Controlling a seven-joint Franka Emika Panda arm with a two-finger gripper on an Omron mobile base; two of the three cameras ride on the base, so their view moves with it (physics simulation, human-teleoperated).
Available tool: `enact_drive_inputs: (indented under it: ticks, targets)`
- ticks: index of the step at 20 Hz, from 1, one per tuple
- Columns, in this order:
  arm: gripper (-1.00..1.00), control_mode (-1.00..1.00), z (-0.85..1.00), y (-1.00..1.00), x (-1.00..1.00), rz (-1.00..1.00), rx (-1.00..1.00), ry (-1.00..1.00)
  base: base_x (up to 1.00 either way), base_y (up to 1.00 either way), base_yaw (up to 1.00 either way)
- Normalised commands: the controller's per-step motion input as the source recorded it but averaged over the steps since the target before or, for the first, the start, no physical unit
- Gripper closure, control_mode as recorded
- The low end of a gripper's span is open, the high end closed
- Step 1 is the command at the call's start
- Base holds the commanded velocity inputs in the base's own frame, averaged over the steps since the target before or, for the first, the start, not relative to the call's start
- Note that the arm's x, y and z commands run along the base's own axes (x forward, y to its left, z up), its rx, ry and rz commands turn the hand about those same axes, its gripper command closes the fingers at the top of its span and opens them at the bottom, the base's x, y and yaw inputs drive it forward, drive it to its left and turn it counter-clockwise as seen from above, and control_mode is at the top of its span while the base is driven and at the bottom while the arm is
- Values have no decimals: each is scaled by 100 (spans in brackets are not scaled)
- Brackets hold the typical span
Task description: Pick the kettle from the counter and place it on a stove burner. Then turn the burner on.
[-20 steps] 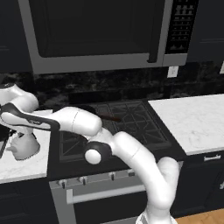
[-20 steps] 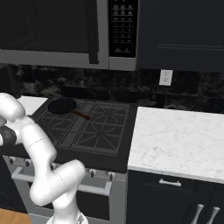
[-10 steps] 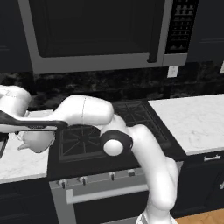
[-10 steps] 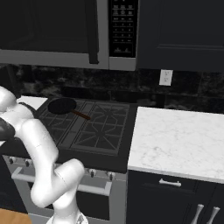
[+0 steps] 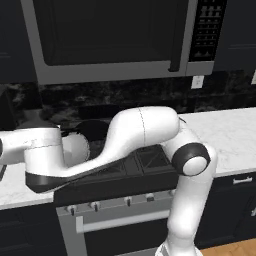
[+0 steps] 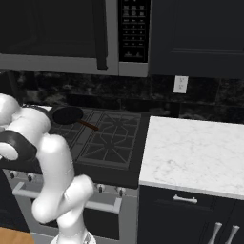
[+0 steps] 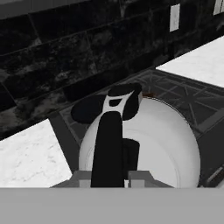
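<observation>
The pale silver-grey kettle (image 7: pixel 153 144) bulks close in the hand view. Its black arched handle (image 7: pixel 108 144) runs up between my fingertips, and my gripper (image 7: pixel 110 177) is shut on that handle. From the left base view, the kettle (image 5: pixel 75 149) sits at the stove's left edge, partly hidden by my white hand and forearm. The narrow marble counter (image 5: pixel 15 186) (image 7: pixel 30 153) lies to the kettle's left. The stove burner grates (image 5: pixel 150 160) (image 6: pixel 109 138) (image 7: pixel 183 96) spread to its right. I see no flame.
A black frying pan (image 6: pixel 66 114) (image 5: pixel 95 131) (image 7: pixel 89 109) rests on the rear left grate just behind the kettle. The wider marble counter (image 6: pixel 195 152) borders the stove on the right. A microwave (image 5: pixel 115 35) hangs above, and stove knobs (image 5: pixel 110 202) line the front.
My arm has swung to the right, carrying the kettle from over the narrow counter to the stove's left edge. The jaws have stayed shut on the handle.
</observation>
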Motion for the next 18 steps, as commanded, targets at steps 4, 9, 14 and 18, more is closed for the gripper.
enact_drive_inputs:
  ticks: [4,9,14,18]
  targets:
    - [100,-100,63,-100,-36,-9,17,-24,0,0,0]
    - [100,-100,28,-100,0,-2,20,4,0,0,0]
    - [100,-100,0,-100,3,7,31,15,0,0,0]
    - [100,-100,0,-88,20,23,39,3,0,0,0]
